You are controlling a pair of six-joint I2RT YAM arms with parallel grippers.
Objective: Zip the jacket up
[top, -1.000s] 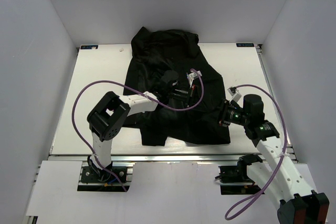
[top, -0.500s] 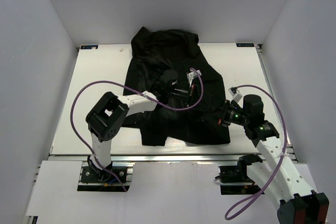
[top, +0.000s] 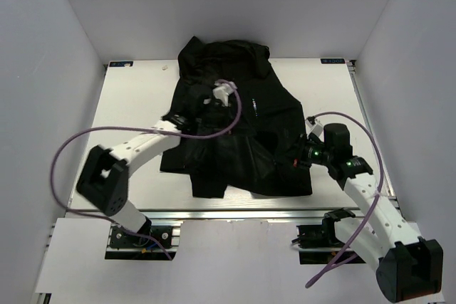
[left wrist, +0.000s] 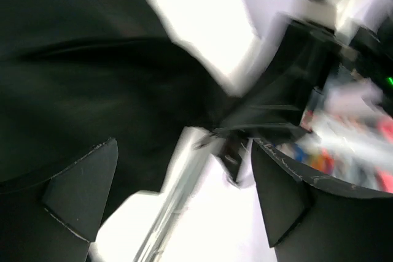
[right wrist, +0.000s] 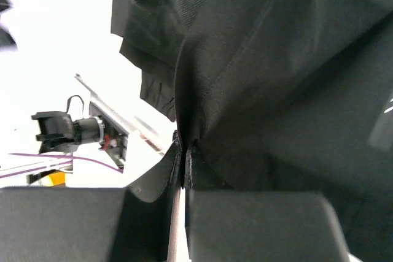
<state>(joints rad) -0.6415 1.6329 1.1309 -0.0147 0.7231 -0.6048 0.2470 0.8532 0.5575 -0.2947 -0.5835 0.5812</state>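
**Right hand** (right wrist: 183,165): fingers together, clamped on a raised fold of the jacket (top: 242,140), with thin black cloth pinched between the pads. From above, the grip sits at the garment's near right part, close to the hem. Whether the fold holds the zipper track or its pull cannot be told.

**Left hand** (left wrist: 183,149): fingers wide apart, nothing between them. Its wrist view is blurred. From above it hangs over the jacket's middle. It does not touch the cloth.

**Jacket:** lies across the middle of the surface (top: 135,97), collar or hood at the far edge and hem toward the arm bases. The fabric is creased and lapped over itself. The front zipper cannot be made out in any view, so how far it is closed cannot be told.

**Hazards, as judged:**
- Slip: the fabric is thin and slightly shiny and is held by a narrow pinch, so a tug could pull it free.
- Drag: only one hand holds the garment, so a pull may slide the whole jacket rather than tension the zipper line.
- Wrong layer: the left hand may close on loose cloth instead of the slider, which is black on black and hard to find.
- Jam: slack folds near the track could be drawn into the teeth.
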